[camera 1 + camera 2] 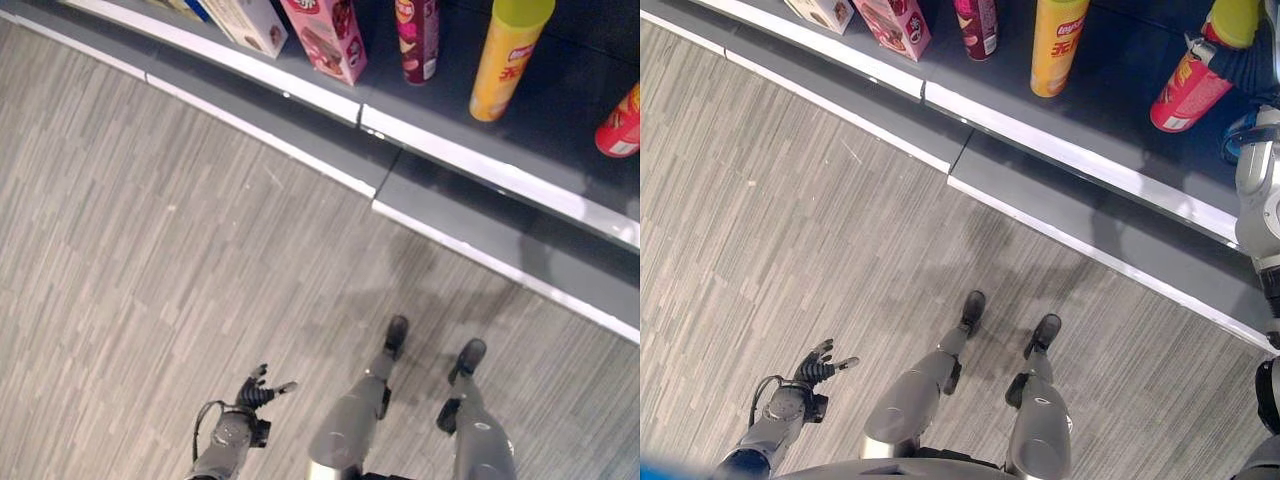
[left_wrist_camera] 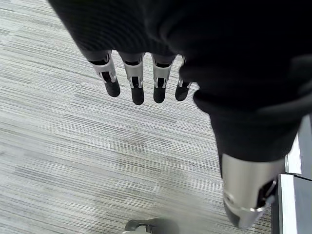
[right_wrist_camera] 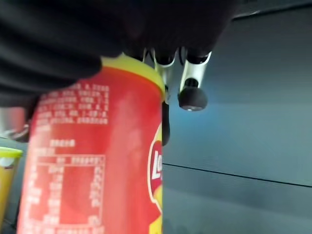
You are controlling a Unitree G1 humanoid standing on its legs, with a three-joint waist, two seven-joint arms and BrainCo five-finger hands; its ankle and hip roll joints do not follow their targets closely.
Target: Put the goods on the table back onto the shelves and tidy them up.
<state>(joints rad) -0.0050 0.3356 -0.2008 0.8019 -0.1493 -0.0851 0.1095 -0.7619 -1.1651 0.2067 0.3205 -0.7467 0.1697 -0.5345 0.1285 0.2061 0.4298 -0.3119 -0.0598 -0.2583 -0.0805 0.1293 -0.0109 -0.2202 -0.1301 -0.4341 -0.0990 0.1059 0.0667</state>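
Right hand point(image 3: 161, 58) is clamped on the red can point(image 1: 1188, 88), tilted over the shelf point(image 1: 1120, 70) near its front edge, ready to stand beside the yellow can point(image 1: 1058, 45). Left hand point(image 1: 820, 366) hangs relaxed, fingers apart, holding nothing.

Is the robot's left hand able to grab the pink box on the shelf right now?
Probably not yet. The left robot hand hangs low beside the robot, open over the floor, while the pink box stands far ahead on the shelf. Nothing blocks the way; the arm would have to lift and stretch forward.
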